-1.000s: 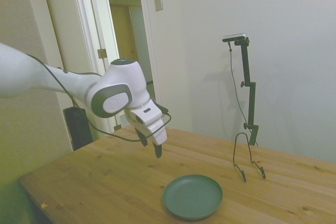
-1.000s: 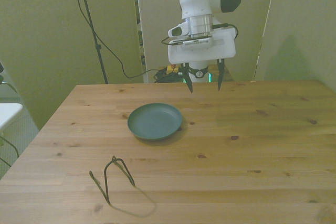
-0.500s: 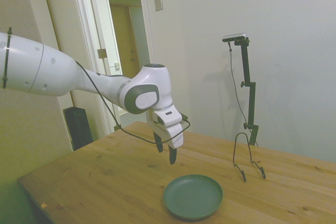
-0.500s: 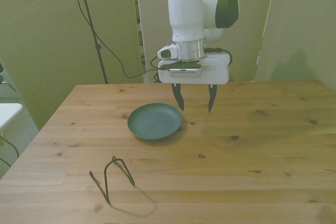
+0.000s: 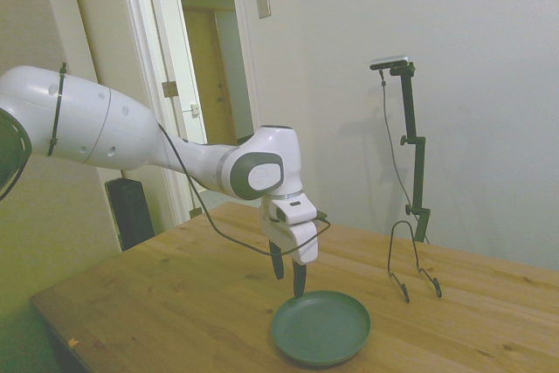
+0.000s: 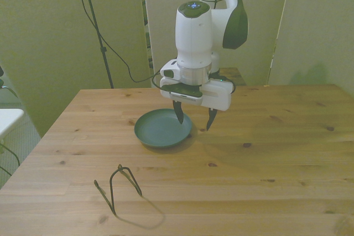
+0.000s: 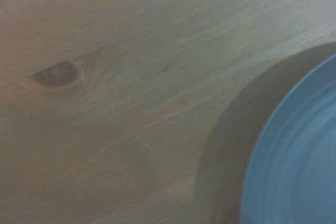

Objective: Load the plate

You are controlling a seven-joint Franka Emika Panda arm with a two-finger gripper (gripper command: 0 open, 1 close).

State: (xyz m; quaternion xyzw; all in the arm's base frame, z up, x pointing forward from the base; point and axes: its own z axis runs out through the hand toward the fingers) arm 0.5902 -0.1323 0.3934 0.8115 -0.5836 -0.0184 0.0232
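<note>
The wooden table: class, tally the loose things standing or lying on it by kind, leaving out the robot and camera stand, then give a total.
Teal-green plate: 1
Dark wire rack: 1
Total: 2

- Side and front views: dim, soft indoor light with a yellow-green cast; no glare, no hard highlights.
- Front view: broad faint shadow on the table to the right of the plate; thin shadow at the near edge beside the wire rack.
- Side view: soft shadows on the far wall; sharp enough, slightly grainy.
- Wrist view: blurred, low contrast (wood grain smeared); dark soft shadow band hugs the plate's rim.
</note>
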